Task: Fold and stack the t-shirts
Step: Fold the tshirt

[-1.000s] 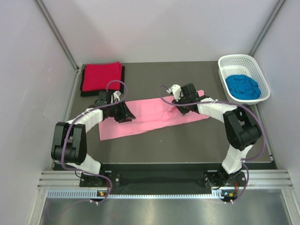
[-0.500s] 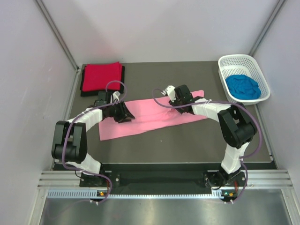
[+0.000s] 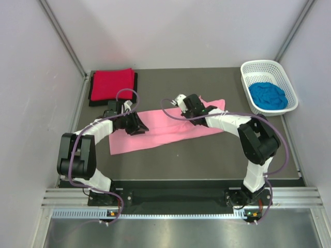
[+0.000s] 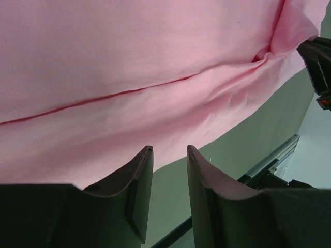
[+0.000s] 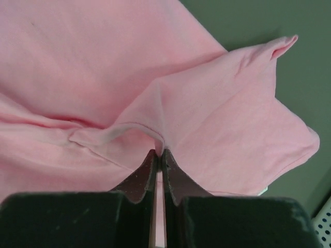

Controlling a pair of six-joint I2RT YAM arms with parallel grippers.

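Observation:
The light pink t-shirt point(image 3: 160, 129) lies as a long folded band across the middle of the table. My right gripper point(image 3: 184, 103) sits on its upper edge, right of centre, and is shut on a pinched ridge of pink cloth point(image 5: 159, 147). My left gripper point(image 3: 135, 124) rests over the left part of the band. Its fingers point(image 4: 146, 155) stand apart inside the near hem of the pink t-shirt point(image 4: 155, 62), with pink cloth between the tips. A folded red t-shirt point(image 3: 111, 83) lies on a black one point(image 3: 91, 98) at the back left. The bright blue t-shirt point(image 3: 267, 95) is bunched in the basket.
The white lattice basket point(image 3: 262, 65) stands at the back right corner. Grey walls close in the table on the left, the back and the right. A metal rail point(image 3: 181, 196) runs along the near edge by the arm bases.
My right gripper has slid left along the pink t-shirt's upper edge and shut on a fold of it. The left gripper has hardly moved.

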